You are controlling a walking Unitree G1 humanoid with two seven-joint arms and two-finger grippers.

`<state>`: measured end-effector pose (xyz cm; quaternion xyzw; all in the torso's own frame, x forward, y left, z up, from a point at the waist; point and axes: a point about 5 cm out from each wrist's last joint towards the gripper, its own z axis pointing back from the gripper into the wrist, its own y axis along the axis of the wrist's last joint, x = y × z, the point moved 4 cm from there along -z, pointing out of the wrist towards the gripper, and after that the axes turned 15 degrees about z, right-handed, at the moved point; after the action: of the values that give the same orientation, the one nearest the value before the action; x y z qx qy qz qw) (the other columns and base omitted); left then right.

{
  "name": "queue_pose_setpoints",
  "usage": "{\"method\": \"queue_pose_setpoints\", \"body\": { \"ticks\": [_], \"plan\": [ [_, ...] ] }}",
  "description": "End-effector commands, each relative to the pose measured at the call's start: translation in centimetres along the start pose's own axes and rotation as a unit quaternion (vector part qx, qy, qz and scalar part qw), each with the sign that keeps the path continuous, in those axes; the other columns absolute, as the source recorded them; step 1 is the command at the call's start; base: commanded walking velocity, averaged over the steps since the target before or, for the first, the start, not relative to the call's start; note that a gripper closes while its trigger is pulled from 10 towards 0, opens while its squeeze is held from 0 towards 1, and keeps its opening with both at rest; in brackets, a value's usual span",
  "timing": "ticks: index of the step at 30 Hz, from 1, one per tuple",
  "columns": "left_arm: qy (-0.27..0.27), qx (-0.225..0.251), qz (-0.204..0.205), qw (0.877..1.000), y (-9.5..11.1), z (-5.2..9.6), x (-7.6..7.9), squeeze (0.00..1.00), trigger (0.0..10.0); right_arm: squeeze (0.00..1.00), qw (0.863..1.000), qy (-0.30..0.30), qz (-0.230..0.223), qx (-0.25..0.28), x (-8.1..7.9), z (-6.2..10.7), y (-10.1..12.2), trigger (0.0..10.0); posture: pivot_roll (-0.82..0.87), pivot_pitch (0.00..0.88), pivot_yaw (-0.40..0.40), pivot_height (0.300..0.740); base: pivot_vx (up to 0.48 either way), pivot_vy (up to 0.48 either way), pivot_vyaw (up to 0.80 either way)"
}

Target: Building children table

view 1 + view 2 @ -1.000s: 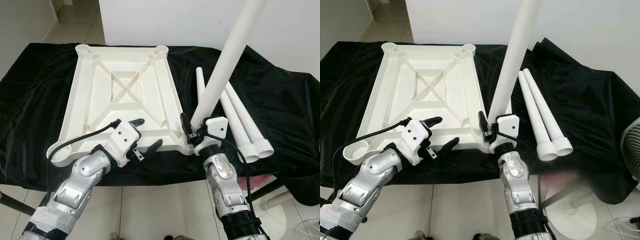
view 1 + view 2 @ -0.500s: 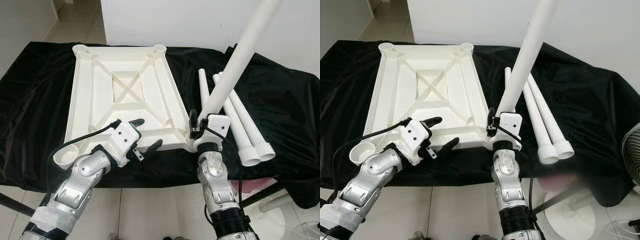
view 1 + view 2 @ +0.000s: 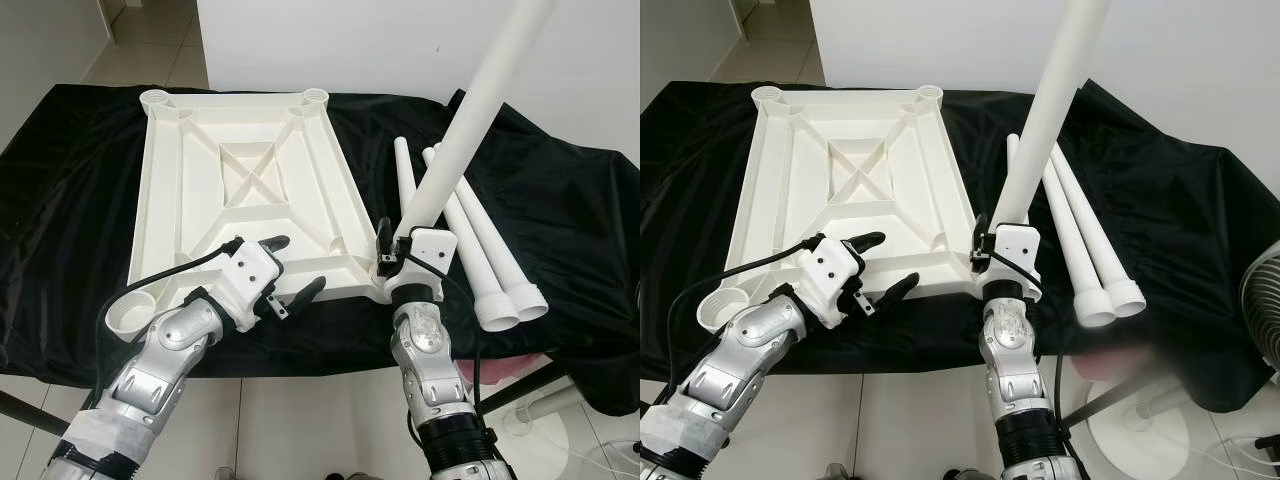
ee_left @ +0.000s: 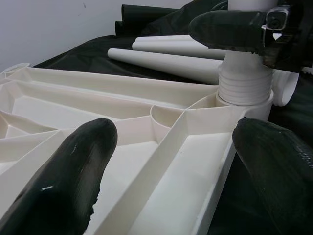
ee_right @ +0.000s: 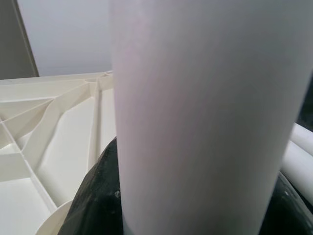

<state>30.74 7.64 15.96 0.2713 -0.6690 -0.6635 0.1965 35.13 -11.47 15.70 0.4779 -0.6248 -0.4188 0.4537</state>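
A white tabletop (image 3: 160,190) lies upside down on the black-covered table. A long white leg (image 3: 470,110) stands tilted in its near right corner socket, with the ribbed end (image 4: 244,81) seated there. My right gripper (image 3: 400,242) is shut on the leg just above the socket; the leg (image 5: 205,107) sits close before the right wrist camera. My left gripper (image 3: 297,265) hovers open over the tabletop's near edge, its fingers (image 4: 73,181) spread with nothing between them. The near left corner socket (image 3: 127,316) holds no leg.
Three loose white legs (image 3: 480,250) lie side by side on the black cloth (image 3: 560,200) to the right of the tabletop. A fan (image 3: 1265,300) stands on the floor at the far right. A white wall (image 3: 380,40) rises behind the table.
My right wrist has turned under the leg's base and the leg leans about as much as before. The tabletop's near end has slid slightly. My left gripper has stayed put.
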Motion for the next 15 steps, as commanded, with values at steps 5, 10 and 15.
{"method": "queue_pose_setpoints", "body": {
  "ticks": [5, 10, 15],
  "plan": [
    [-0.034, -0.011, -0.008, 0.999, -0.24, -0.11, 0.51, 0.0, 10.0, 0.0, 0.995, 0.006, 0.026, -0.099, 0.32, 1.01, -4.52, 10.0, 0.04, 0.107, -0.032, 0.74, 0.0, 0.0, 0.0],
    [-0.033, -0.01, -0.01, 0.999, -0.19, -0.15, 0.42, 0.0, 10.0, 0.0, 0.994, 0.004, 0.023, -0.107, 0.26, 1.11, -4.94, 10.0, 0.04, 0.105, -0.032, 0.74, 0.0, 0.0, 0.0],
    [-0.032, -0.009, -0.011, 0.999, -0.16, -0.16, 0.4, 0.0, 10.0, 1.0, 0.996, 0.007, 0.009, -0.093, 0.13, 1.16, -4.65, 10.0, 0.04, 0.105, -0.033, 0.74, 0.0, 0.0, 0.0]
  ]
}}
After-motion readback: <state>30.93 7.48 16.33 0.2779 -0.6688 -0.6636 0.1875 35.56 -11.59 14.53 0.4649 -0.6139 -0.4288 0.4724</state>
